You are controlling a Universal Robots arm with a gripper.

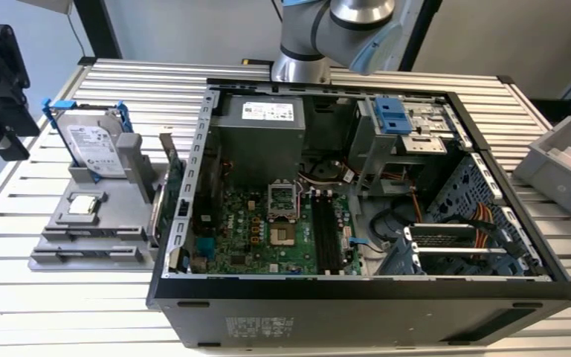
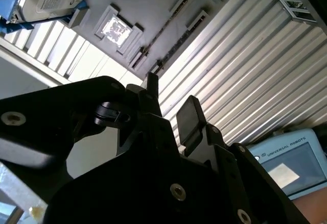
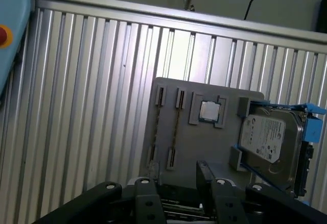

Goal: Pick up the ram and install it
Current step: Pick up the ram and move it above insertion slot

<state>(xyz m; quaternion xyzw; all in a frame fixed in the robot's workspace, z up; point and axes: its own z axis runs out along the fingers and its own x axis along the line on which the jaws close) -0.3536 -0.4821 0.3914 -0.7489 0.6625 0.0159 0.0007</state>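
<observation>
- The gripper is open in both wrist views: its two black fingers stand apart and nothing sits between them.
- The ram is a thin, dark stick standing on its long edge in a narrow groove of a grey holder.
- In the second wrist view the ram runs as a slim line across the holder, with small raised brackets at its ends.
- The fingers hang high up beside the holder, well apart from the ram.
- A silver processor chip lies flat in a square recess just beside the ram's groove.
- A silver hard drive with blue rails stands propped at the holder's other end.
- In the exterior view the holder rests on a ribbed metal table, on the exterior view's left of an open computer case.
- A green expansion card stands upright between holder and case.
- Inside the case, the long black slots lie on the green motherboard, well apart from the ram, which is not installed.
- The robot arm rises behind the case.
</observation>
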